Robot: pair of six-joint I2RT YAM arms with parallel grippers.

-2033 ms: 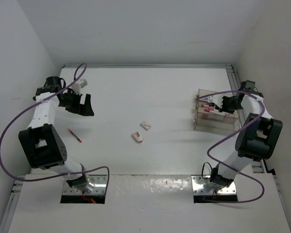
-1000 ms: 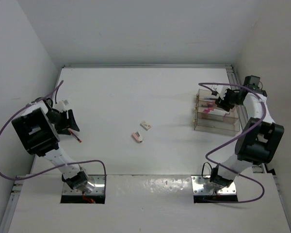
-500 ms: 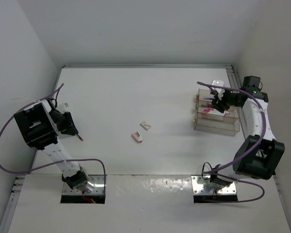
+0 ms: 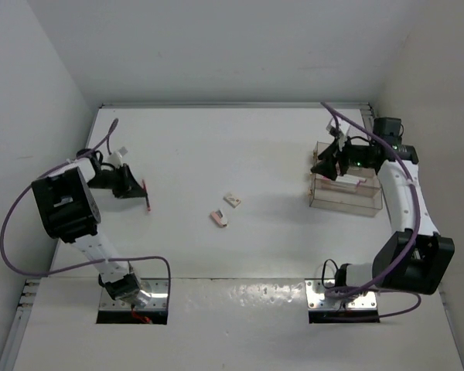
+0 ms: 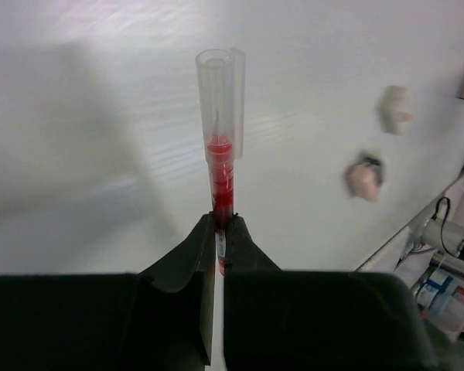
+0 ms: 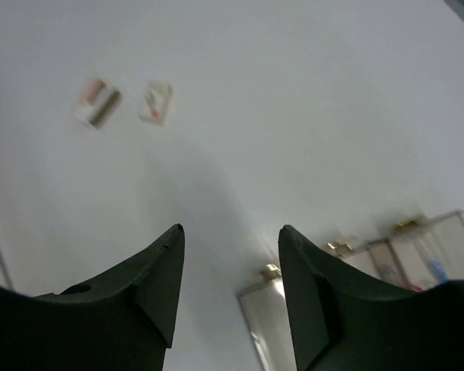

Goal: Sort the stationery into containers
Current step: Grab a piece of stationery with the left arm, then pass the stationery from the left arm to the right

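- The left fingers (image 5: 178,259) are now clamping the red pen (image 5: 220,166), lifting it off the table (image 4: 216,147); the clear box (image 4: 344,205) is probably next.
- The right fingers (image 6: 139,286) are leaving that box, spread wide, empty.

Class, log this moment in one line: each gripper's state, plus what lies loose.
left gripper: shut on red pen | right gripper: open, empty, by clear box | two erasers: loose, unsorted

Left arm (image 4: 93,249) and right arm (image 4: 402,197) are both white tubes with chunky black joint blocks. Purple cables (image 4: 2,236) loop off them. Matte black fingers (image 6: 151,267), shiny metal plates (image 4: 159,291) underneath.
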